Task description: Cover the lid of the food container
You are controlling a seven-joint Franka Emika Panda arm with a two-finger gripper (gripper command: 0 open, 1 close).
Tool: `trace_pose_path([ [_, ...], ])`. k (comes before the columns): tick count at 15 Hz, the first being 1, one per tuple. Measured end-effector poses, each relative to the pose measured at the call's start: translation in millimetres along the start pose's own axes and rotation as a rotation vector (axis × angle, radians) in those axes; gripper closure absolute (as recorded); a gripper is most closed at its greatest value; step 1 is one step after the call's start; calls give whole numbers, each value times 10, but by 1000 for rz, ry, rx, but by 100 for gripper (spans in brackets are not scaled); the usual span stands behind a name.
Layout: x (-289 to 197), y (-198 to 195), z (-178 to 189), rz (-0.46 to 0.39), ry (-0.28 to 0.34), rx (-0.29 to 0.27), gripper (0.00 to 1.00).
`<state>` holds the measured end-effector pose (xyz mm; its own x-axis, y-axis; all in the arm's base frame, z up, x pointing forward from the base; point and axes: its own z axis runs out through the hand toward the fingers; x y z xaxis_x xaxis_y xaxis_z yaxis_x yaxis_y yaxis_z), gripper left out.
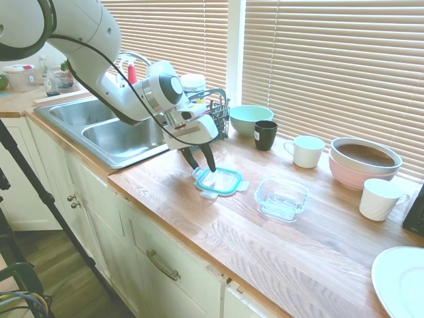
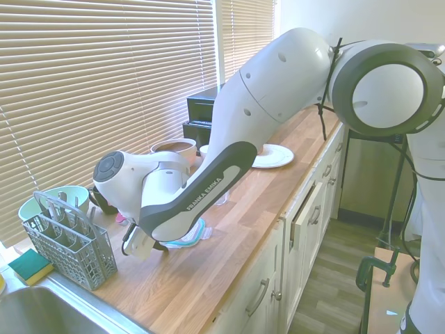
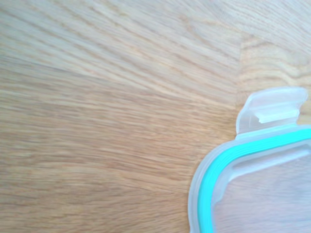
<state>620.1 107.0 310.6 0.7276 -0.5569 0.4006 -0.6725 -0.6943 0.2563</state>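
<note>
End effector [image 1: 201, 163] down at the lid [image 1: 219, 181] — fingers spread apart, straddling its left edge. The lid lies flat on the table [image 1: 265, 245], the food container [image 1: 282, 197] just right of it — apart.

I see bright daylight through the blinds [image 1: 331, 73], glare washing the counter [image 1: 278, 245]; exterior views bend at the edges, and the wrist view is soft.
</note>
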Motion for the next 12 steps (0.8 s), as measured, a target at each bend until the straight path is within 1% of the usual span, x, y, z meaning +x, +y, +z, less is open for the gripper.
trace_pose_path([
  [12,-172,-32,11,21,14,-26,100],
])
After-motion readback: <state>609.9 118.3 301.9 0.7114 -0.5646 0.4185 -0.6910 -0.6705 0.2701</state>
